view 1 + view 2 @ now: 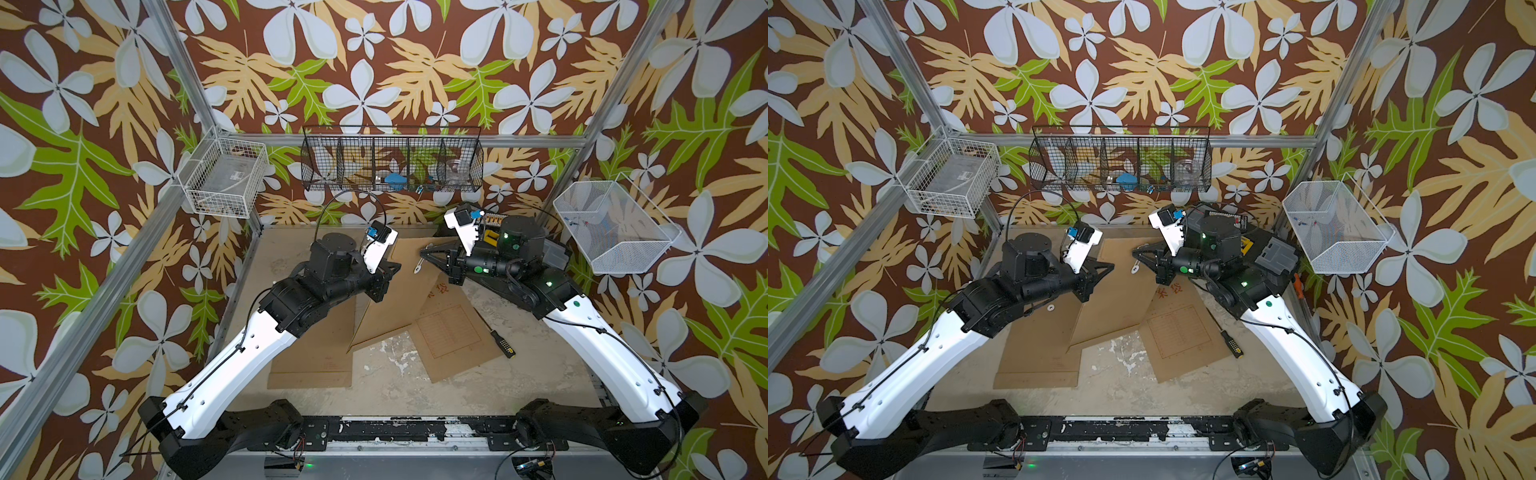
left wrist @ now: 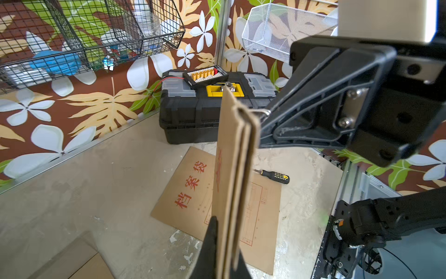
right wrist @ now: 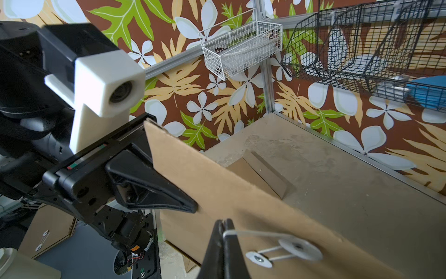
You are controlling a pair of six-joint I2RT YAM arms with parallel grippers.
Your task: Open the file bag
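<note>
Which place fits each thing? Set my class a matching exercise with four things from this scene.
Things:
1 raised file bag
2 closure string
3 screwdriver
4 toolbox

Places:
A against the wall, in the corner
B clamped in the left gripper
C lying beside the flat red-lettered file bag
D pinched in the right gripper

Pairs: 1-B, 2-D, 3-C, 4-A

Likely a robotics lab cell: aluminium frame (image 1: 536, 140), floral backdrop (image 1: 374, 62), wire basket (image 1: 392, 162), toolbox (image 2: 193, 116) on a stained tabletop (image 1: 395, 386).
</note>
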